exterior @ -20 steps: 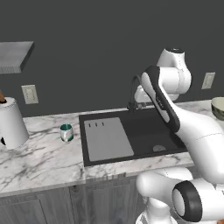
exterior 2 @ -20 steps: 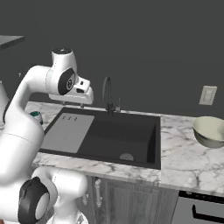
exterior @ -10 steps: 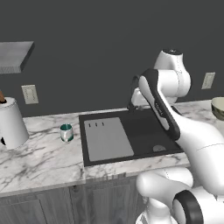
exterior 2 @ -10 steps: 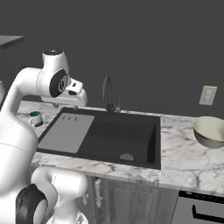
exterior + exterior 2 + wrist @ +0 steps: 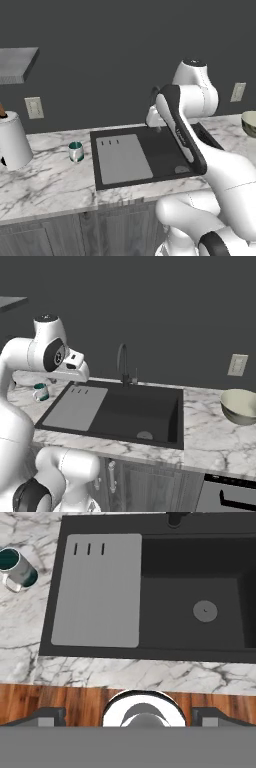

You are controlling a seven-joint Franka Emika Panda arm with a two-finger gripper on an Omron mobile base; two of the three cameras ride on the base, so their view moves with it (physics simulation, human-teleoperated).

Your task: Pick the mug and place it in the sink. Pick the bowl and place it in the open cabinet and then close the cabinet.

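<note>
Gripper (image 5: 128,714) spread wide, empty, high over sink (image 5: 150,647). Mug (image 5: 17,568) upright on counter (image 5: 30,657), just beside drainboard (image 5: 97,592), away from basin. Advice: swing toward mug, descend straddling rim, avoid handle.

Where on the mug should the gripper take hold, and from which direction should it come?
Probably from above: the mug stands upright on the counter left of the sink, its mouth open. Close the open gripper across the rim, clear of the handle.
</note>
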